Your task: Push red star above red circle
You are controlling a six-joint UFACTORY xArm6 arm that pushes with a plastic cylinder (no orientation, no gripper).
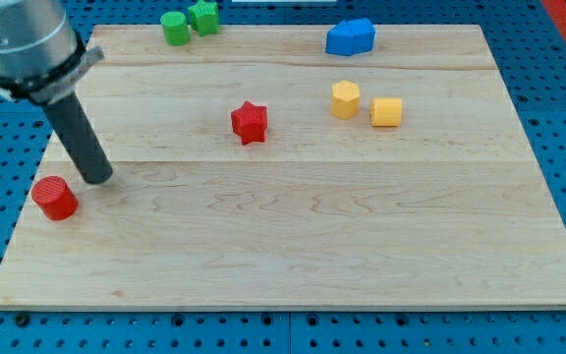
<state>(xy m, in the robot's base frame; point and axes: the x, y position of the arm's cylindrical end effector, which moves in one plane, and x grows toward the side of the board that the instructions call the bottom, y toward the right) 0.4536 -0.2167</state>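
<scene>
Camera view showed my tip (97, 179) resting on the surface (293, 246) just beside the red circle (55, 198), at about its 2 o'clock, apart from it by a narrow gap. The rod carries no gripper, so there was nothing to open, close or hold; it only pushes. The red star (249, 122) sat near the middle of the surface, well apart from the circle, at roughly its 2 o'clock, and at about 2 o'clock from my tip too.

Judging from this layout, my tip stood on the wrong side for the push: the star had to travel toward the view's left to end at the circle's 12 o'clock, so the tip would need to get round to the star's 3 o'clock side first.

Room looked generous. The stretch between the star and the spot above the circle was bare wood, with no block in the way. The yellow blocks (346, 99) lay at the star's 3 o'clock, near but apart, leaving a lane for the tip to slip in. The green blocks (189, 23) and the blue block (350, 37) sat at the top edge, out of the path. The circle lay close to the left edge and a little below that edge's middle, so an overshoot leftward could send the star off the surface
</scene>
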